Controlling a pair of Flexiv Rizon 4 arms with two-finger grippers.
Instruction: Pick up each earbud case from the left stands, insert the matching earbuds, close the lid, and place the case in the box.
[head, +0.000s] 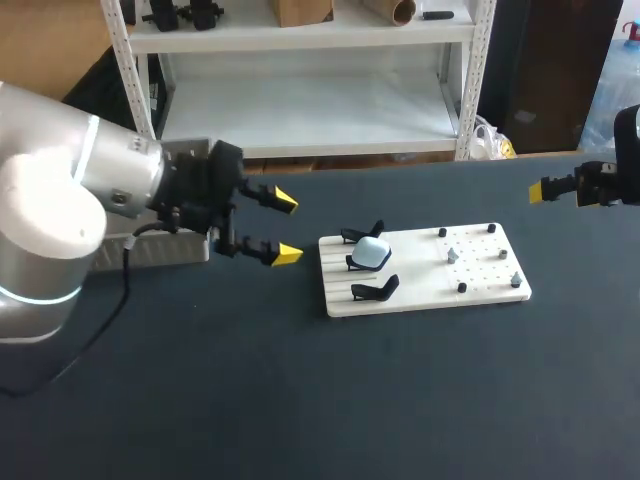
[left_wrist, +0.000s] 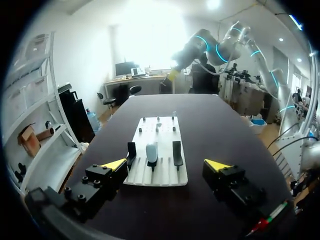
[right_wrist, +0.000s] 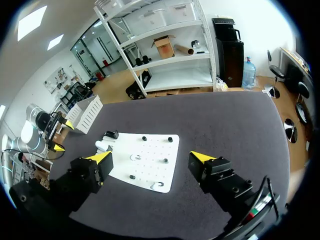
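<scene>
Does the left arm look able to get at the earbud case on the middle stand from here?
Probably yes: the left gripper is open near the board, with nothing between it and the earbud case. The empty stands flanking the case leave little room, though.

silver left arm (head: 70, 190) with pale-blue ring, black yellow-tipped pincer (head: 287, 228).

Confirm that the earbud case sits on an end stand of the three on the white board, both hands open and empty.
No: the left wrist view shows the earbud case on the middle stand of the three on the white board. The left hand and right hand are open and empty.
</scene>
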